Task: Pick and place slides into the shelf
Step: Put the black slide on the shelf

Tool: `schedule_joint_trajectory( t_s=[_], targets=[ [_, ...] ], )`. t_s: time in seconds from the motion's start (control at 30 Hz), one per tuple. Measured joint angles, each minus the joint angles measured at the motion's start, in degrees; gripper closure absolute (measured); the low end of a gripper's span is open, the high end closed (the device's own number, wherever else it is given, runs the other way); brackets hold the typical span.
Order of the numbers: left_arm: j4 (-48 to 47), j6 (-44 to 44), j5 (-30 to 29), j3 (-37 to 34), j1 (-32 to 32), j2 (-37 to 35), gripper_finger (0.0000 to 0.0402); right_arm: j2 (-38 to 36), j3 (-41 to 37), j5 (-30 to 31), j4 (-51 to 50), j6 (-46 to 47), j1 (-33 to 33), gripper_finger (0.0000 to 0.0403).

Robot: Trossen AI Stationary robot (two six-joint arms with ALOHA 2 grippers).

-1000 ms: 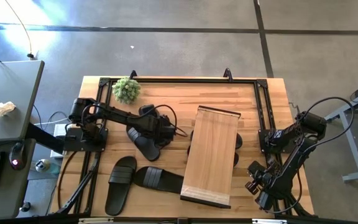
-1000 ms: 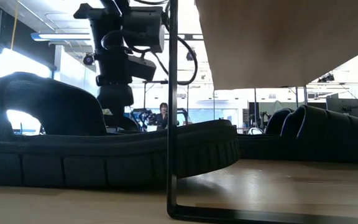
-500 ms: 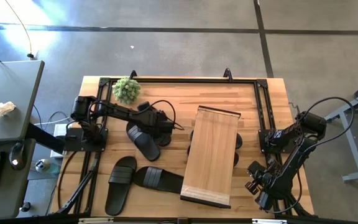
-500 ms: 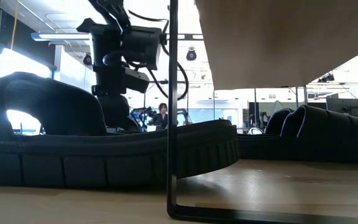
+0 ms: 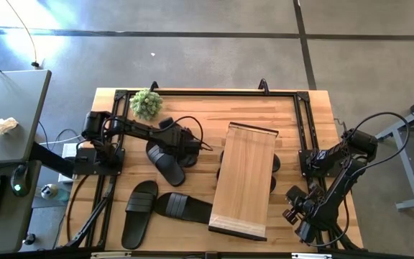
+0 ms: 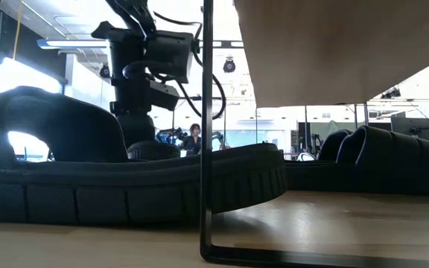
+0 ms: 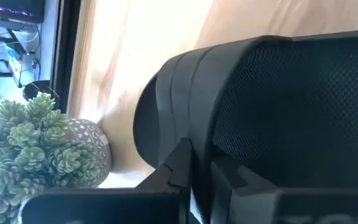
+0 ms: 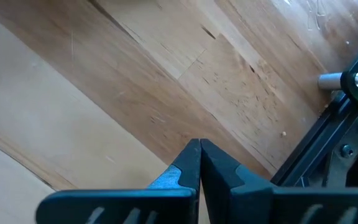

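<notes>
Several black slides lie on the wooden table. One slide (image 5: pixel 165 164) lies slantwise left of the shelf (image 5: pixel 244 180), sole down, and my left gripper (image 5: pixel 185 146) is shut on its strap (image 7: pixel 278 106). Two more slides (image 5: pixel 139 212) (image 5: pixel 185 207) rest on their soles near the front left; the second one's end reaches under the shelf. Other slides (image 5: pixel 275 162) lie under the shelf's plank. My right gripper (image 5: pixel 299 216) hangs shut over bare wood at the near right, holding nothing. My left gripper pinches the ribbed edge of the slide's strap (image 7: pixel 188 124) between its two fingers (image 7: pixel 178 163). It comes slanting down from the table's left side. The slide stays sole down on the table. How far back the strap reaches between the fingers is hidden by the gripper itself.
A small potted plant (image 5: pixel 146 103) stands at the far left corner, close behind the held slide. The shelf's thin dark leg (image 6: pixel 205 134) stands at the table's near side. A dark metal frame (image 5: pixel 207 92) runs round the table. Bare wood lies between the shelf and the right arm.
My left gripper has sunk a little onto the slide and shifted slightly toward the far edge. Its fingers have then closed on the strap. The slide lies where it lay.
</notes>
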Motion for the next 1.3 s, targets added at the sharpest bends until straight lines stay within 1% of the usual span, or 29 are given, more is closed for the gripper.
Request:
schedule_joint_trajectory(
  t_s=[0.07,0.13,0.23,0.37,0.5,0.73,0.87,0.93,1.0,1.07,1.2,1.3],
  targets=[
    [-0.5,0.1,-0.2,0.3,0.0,0.0,0.0382,0.0,0.0,-0.2,-0.2,1.2,0.0,0.0402],
    [-2.6,0.2,-0.1,1.5,0.0,0.0,0.0383,-0.1,0.0,-0.5,-0.2,2.4,0.0,0.0402],
    [-7.3,0.0,0.8,5.0,0.0,-0.1,0.0396,-0.9,0.0,-1.1,-0.6,3.6,0.0,0.0402],
    [-11.4,0.1,0.0,11.1,-0.8,-0.5,0.0393,-2.9,0.0,-2.2,-3.2,4.6,0.0,0.0402],
    [-16.1,2.2,-3.4,18.4,-2.3,-0.5,0.0395,-6.3,0.0,-3.6,-6.6,7.0,0.0,0.0403],
    [-25.9,3.9,-10.7,31.7,-4.6,-0.5,0.0396,-14.8,0.3,-3.2,-8.5,8.1,0.0,0.0403],
    [-32.4,3.9,-14.8,38.5,-5.0,-0.5,0.0398,-18.1,4.4,-0.5,-16.3,8.1,0.0,0.0403],
    [-34.8,4.5,-17.2,41.6,-4.9,-0.6,0.0398,-19.0,8.1,2.9,-22.5,8.0,-0.2,0.0403],
    [-34.4,7.1,-19.2,44.3,-5.0,-0.6,0.0397,-19.6,12.4,8.1,-26.9,7.0,-0.9,0.0403],
    [-34.6,9.5,-20.5,46.9,-5.3,-0.8,0.0399,-21.6,15.1,16.9,-25.1,1.3,-2.1,0.0403],
    [-33.7,14.9,-24.4,51.7,-5.8,-1.1,0.0398,-24.8,20.8,36.7,-26.2,-2.2,-5.1,0.0403],
    [-33.7,18.7,-26.5,55.3,-6.6,-1.0,0.0399,-27.5,24.6,49.3,-26.2,-8.6,-7.1,0.0403]
  ],
)
